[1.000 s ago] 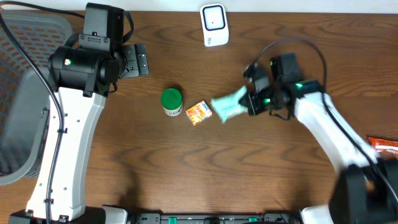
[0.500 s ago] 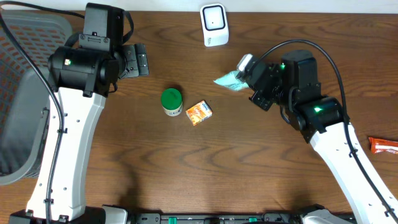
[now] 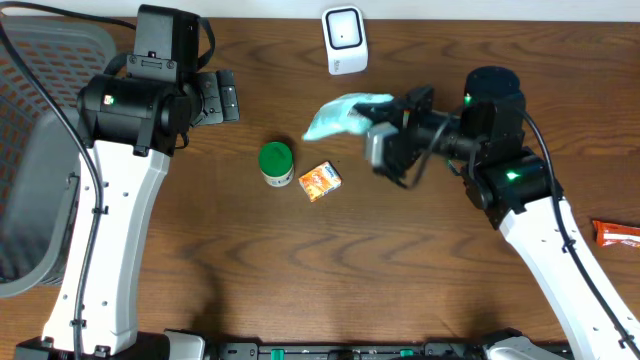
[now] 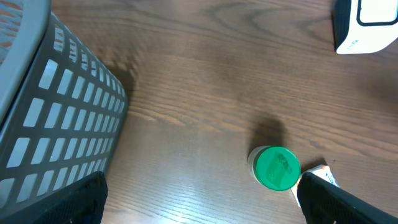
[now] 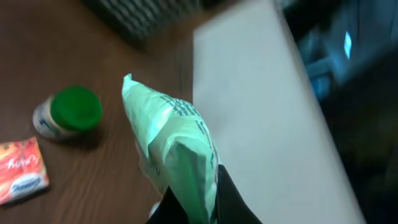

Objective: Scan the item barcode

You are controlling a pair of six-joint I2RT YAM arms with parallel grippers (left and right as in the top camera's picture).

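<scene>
The right gripper (image 3: 376,130) has its jaws pinched shut on one end of the pale green packet (image 3: 336,116). The packet hangs in the air off that pinch, above the table (image 3: 400,260), a little in front of the white scanner (image 3: 343,40). From the wrist view it looks like a soft, crinkly pouch, puffed in the middle and flat at the sealed ends. I'd guess it is light, floppy and a bit slick, so it will droop and twist rather than hold a face steady. A sealed end seems the sensible place to grip, since that leaves the printed sides bare. Where the barcode sits I can't tell. Squeezing the belly would likely crumple the print.

The left gripper (image 3: 222,97) stands wide open and holds nothing, off near the basket (image 3: 35,150) on the far left. Nothing stands between packet and scanner, so there looks to be room to turn it there. Lower down, the green-lidded jar (image 3: 276,162) and the orange sachet (image 3: 320,181) lie close together, and a low swing could knock them. A red wrapper (image 3: 615,232) lies at the table's right edge, well apart.
</scene>
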